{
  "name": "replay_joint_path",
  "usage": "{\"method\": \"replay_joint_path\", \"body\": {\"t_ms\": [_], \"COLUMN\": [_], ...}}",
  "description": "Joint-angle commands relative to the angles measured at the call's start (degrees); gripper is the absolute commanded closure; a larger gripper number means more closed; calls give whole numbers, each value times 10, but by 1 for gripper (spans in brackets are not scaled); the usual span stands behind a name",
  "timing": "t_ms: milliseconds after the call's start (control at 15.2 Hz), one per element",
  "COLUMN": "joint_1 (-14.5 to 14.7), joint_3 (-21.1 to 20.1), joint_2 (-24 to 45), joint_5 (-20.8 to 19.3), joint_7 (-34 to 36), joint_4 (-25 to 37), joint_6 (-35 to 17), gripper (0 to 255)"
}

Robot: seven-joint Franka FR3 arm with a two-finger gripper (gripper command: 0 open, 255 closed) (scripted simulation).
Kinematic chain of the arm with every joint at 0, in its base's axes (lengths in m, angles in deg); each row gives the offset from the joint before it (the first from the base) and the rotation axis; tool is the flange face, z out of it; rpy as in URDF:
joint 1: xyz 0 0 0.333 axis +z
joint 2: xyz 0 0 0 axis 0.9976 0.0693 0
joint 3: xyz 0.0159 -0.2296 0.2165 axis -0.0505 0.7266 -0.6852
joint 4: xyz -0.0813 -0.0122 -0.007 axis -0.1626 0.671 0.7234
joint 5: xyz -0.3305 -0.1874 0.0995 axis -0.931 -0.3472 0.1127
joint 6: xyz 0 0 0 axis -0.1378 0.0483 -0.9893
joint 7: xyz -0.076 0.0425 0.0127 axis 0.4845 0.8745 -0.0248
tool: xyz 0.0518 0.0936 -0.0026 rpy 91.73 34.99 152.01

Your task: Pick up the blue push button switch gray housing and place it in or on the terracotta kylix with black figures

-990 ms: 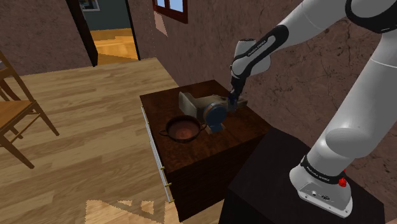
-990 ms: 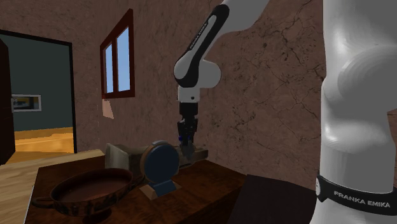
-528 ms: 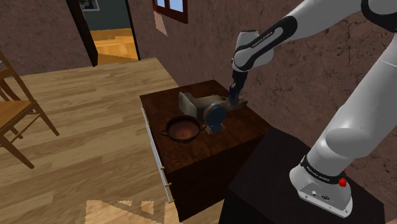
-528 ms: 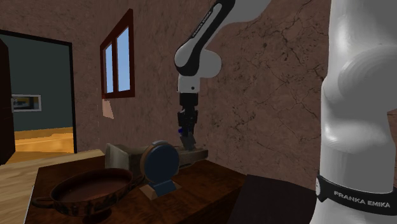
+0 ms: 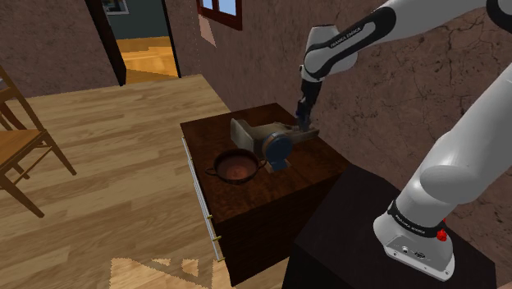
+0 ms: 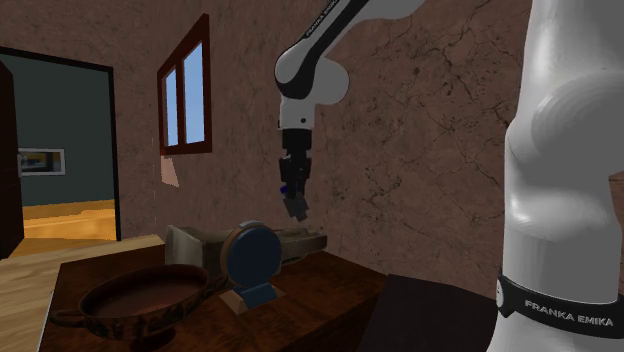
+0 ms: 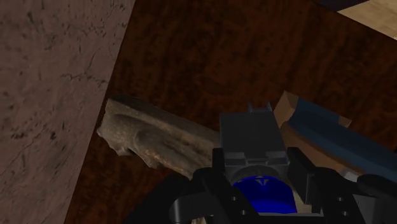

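— Where is the push button switch (image 7: 251, 137)?

— It is pinched between the jaws, with a black finger (image 7: 299, 170) on each side of its gray housing. The wrist view shows its blue button (image 7: 264, 193) close to the palm.

— Is it off the counter (image 5: 205, 144)?

— The second exterior view shows that. The switch hangs in the air above the gray stone-like piece (image 6: 190, 243), clear of it. From the wrist view one cannot tell the gap.

— And the kylix (image 5: 236, 168)?

— The shoulder view shows it upright on the counter, reddish-brown and well apart from the jaws. A blue disc on a stand (image 5: 277, 150) is just beside it, between the two.
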State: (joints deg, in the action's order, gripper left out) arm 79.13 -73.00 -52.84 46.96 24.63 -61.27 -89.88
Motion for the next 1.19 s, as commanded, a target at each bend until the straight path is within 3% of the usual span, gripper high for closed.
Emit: {"method": "replay_joint_path", "body": {"t_ms": [0,528,1122], "joint_1": [0,54,113], "joint_3": [0,-66,-130], "joint_2": [-4,13,72], "joint_5": [-1,6,5], "joint_7": [1,116,238], "joint_4": [6,36,120], "joint_6": [10,24,51], "gripper": [255,255,255]}}
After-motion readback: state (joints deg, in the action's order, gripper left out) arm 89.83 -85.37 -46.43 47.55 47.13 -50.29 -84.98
